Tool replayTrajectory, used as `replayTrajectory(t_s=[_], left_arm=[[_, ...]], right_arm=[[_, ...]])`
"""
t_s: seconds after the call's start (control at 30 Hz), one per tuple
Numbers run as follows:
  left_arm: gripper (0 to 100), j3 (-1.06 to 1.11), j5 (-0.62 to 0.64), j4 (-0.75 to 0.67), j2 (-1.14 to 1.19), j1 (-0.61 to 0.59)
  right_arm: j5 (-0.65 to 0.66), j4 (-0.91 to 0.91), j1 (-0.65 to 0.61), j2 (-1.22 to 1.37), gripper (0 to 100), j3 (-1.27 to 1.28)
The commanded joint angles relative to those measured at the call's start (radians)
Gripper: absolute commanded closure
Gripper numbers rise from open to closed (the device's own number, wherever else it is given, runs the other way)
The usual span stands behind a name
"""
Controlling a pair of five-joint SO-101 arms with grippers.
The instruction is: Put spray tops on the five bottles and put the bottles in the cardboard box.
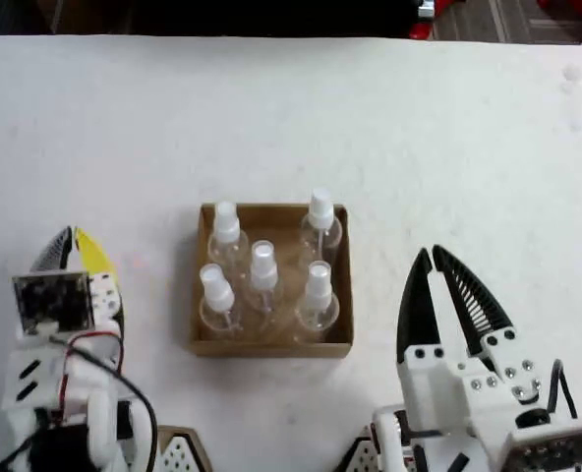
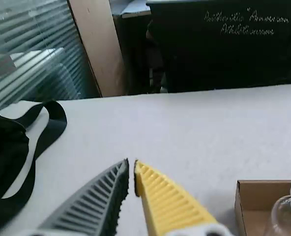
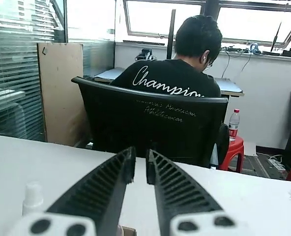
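Five bottles [image 1: 262,280], each wearing a white spray top [image 1: 226,220], stand upright inside the cardboard box [image 1: 271,347] mid-worktop [image 1: 419,128]. Left gripper [image 1: 72,234] and right gripper [image 1: 431,255] flank the box, fingers together.

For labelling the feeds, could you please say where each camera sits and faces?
High view: fixed overhead, looking down at the table, cardboard box, left gripper and right gripper.
Left wrist view: on the left arm, facing across the table to a black chair; grey and yellow fingers show.
Right wrist view: on the right arm, facing that chair; black fingers show.
Shared: the box, in high and left wrist views.
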Motion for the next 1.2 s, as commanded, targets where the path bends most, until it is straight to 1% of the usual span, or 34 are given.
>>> replayTrajectory(t_s=[0.0,0.1,0.2,0.33,0.4,0.5,0.6,0.67,0.73,0.8,0.97,1.07,1.17], left_arm=[[98,-0.18,-0.002,0.14,-0.005,0.056],[98,-0.295,-0.002,0.284,-0.005,0.134],[98,-0.358,-0.008,0.354,-0.005,0.185],[98,-0.345,-0.009,0.362,-0.005,0.183],[98,-0.299,-0.011,0.353,-0.005,0.183],[98,-0.169,-0.011,0.281,-0.005,0.183],[98,0.012,-0.012,0.163,-0.005,0.183],[98,0.117,-0.012,0.095,-0.005,0.183],[98,0.192,-0.012,0.058,-0.005,0.183],[98,0.245,-0.012,0.051,-0.005,0.183],[98,0.344,-0.012,0.052,-0.005,0.182],[98,0.404,-0.006,0.049,-0.005,0.182],[98,0.445,-0.005,0.049,-0.005,0.182]], right_arm=[[0.012,0.09,-0.004,0.001,98.2,-0.092],[0.012,0.189,-0.004,-0.001,98.2,-0.187],[0.012,0.28,-0.004,-0.001,98.2,-0.262],[0.012,0.344,-0.004,-0.001,98.2,-0.288],[0.018,0.355,-0.004,0.001,97.8,-0.273],[0.02,0.343,-0.004,0.001,97.8,-0.178],[0.02,0.272,-0.004,0.001,97.7,-0.025],[0.02,0.186,-0.002,0.001,97.7,0.104],[0.02,0.084,-0.002,0.001,97.7,0.247],[0.02,-0.033,0.012,0.001,97.7,0.382],[0.012,-0.259,0.154,0.001,97.7,0.646],[0.012,-0.331,0.219,0.001,97.7,0.781],[0.012,-0.348,0.226,0.001,97.7,0.899]])
